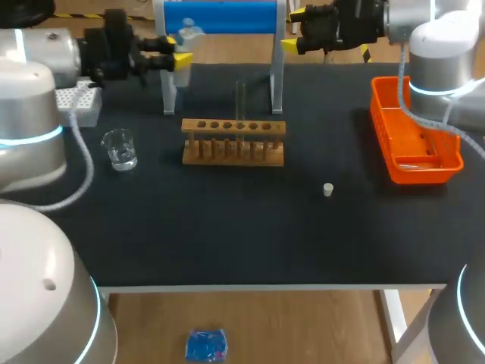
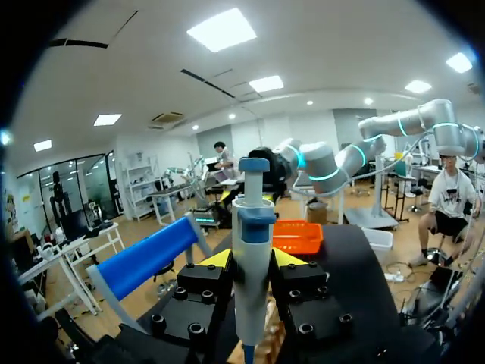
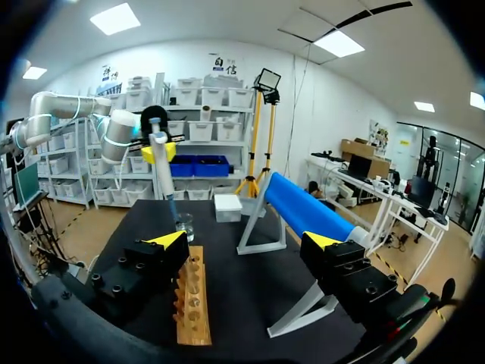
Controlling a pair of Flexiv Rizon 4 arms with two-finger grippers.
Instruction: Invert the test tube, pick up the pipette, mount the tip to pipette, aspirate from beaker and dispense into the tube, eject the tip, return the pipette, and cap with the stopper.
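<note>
My left gripper [image 1: 180,58] is shut on the white and blue pipette [image 1: 186,36], held upright above the table's back left, beside the blue stand. In the left wrist view the pipette [image 2: 251,250] stands between the yellow fingertips [image 2: 214,258], which press it from both sides. From the right wrist view the pipette [image 3: 162,168] hangs above the beaker [image 3: 184,225]. A clear test tube [image 1: 241,102] stands upright in the wooden rack [image 1: 233,142]. The glass beaker [image 1: 120,149] sits left of the rack. A small stopper [image 1: 327,189] lies on the mat to the right. My right gripper [image 1: 297,32] is open and empty at the back.
A white tip box [image 1: 79,105] sits at the back left, behind the beaker. The blue-topped pipette stand [image 1: 220,18] rises behind the rack on white legs. An orange tray [image 1: 452,161] lies along the right edge under my right arm.
</note>
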